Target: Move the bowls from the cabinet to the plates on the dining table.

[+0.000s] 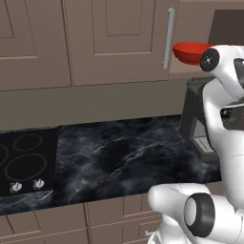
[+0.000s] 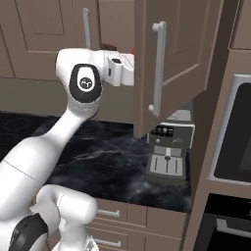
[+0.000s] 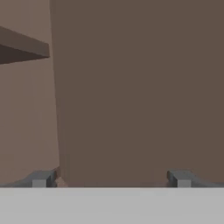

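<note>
— Two dark finger tips of the gripper (image 3: 111, 178) stand wide apart, holding nothing, facing the taupe-brown cabinet's (image 3: 131, 87) inside.

— And the glossy red shallow bowl (image 1: 190, 51)?

— On the cabinet shelf beside the arm, probably just set down.

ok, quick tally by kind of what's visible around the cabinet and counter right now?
Red bowl: 1
Open cabinet door: 1
Coffee machine: 1
Cooktop: 1
Cooktop knobs: 2
Gripper, open: 1
Total: 7
</note>
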You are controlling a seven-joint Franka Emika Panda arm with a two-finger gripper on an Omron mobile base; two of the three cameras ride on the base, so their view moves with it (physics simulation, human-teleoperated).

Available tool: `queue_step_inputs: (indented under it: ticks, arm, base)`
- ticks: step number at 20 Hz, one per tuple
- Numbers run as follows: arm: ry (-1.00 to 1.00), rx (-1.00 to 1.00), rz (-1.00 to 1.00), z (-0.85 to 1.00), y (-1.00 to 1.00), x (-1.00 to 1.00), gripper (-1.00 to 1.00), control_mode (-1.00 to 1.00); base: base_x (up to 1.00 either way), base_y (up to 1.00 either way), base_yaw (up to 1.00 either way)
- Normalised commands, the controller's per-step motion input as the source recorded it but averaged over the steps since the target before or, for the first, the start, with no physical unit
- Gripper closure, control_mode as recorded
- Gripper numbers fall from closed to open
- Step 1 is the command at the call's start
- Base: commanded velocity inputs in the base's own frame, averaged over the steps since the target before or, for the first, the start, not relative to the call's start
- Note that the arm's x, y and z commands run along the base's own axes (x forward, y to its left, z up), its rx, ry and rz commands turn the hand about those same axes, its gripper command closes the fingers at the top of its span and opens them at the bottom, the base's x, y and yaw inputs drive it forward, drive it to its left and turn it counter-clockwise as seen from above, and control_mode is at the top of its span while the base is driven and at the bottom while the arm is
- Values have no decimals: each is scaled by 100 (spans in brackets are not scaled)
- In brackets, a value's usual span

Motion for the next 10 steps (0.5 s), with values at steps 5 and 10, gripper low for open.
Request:
queue_step_inputs:
  ticks: [5,10]
  arm:
    - [-5,9,2,0,-77,-21,-100,-100]
    - [-13,3,21,0,-65,-10,-100,-100]
  base:
    - [0,0,0]
    - [0,0,0]
